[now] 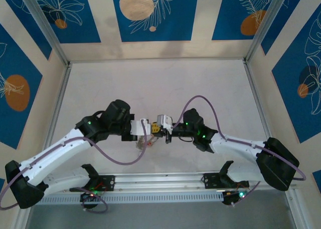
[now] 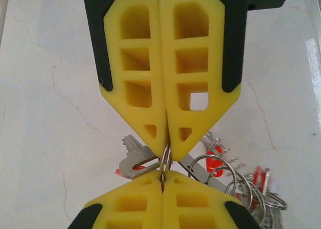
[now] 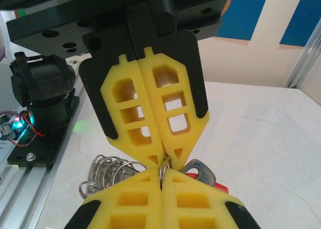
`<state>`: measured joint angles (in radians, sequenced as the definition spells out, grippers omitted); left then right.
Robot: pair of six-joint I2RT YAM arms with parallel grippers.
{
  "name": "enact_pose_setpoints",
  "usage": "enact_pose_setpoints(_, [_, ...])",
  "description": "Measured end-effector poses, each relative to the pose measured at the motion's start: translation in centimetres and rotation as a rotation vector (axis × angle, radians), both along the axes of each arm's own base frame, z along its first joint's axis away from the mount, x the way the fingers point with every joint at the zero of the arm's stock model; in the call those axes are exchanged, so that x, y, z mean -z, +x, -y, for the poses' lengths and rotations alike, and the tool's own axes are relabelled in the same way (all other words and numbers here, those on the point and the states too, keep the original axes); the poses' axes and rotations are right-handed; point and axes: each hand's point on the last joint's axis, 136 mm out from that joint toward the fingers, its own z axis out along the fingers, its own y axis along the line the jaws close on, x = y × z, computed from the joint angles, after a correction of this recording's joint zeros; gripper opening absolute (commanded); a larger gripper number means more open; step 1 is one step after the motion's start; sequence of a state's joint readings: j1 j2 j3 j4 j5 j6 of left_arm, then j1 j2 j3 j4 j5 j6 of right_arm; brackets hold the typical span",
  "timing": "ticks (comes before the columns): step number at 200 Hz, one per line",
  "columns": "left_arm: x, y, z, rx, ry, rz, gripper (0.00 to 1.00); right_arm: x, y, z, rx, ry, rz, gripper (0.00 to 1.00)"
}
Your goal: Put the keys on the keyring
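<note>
My two grippers meet tip to tip above the table's near middle, left gripper and right gripper. Both are shut on the same thin silver keyring, seen edge-on between the yellow fingertips. In the left wrist view my left gripper comes from below and the right gripper from above. A metal key hangs left of the pinch, and red key tags with a cluster of small rings hang right. In the right wrist view the right gripper meets the left gripper on the keyring, beside a key.
The white marbled table is walled by aluminium posts and blue patterned panels. A rail with both arm bases runs along the near edge. A purple cable loops under the left arm. Small rings dangle left of the pinch.
</note>
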<state>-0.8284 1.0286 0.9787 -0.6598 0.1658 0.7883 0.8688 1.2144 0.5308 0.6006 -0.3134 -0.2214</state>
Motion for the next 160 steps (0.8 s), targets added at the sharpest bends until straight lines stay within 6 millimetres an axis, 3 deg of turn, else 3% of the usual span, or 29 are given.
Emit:
enact_pose_setpoints(18, [-0.3,0.0,-0.2,-0.011,-0.012,0.021,0.28,-0.3,0.0,0.0,-0.002,0.010,0.005,0.00])
enact_pose_setpoints(52, [-1.5,0.0,-0.5,-0.017,-0.055,0.078,0.30,0.0,0.1,0.3,-0.008,0.014,-0.016,0.00])
enact_pose_setpoints(87, [-1.0,-0.5,-0.5,0.004,-0.093,0.100,0.31,-0.2,-0.2,0.4,-0.034,0.023,-0.018,0.00])
enact_pose_setpoints(122, [-0.4,-0.6,-0.2,0.027,-0.104,0.111,0.28,-0.5,-0.6,0.4,-0.059,0.034,-0.019,0.00])
enact_pose_setpoints(160, [-0.4,-0.6,0.0,0.053,-0.109,0.138,0.08,-0.6,-0.9,0.4,-0.077,0.039,-0.024,0.00])
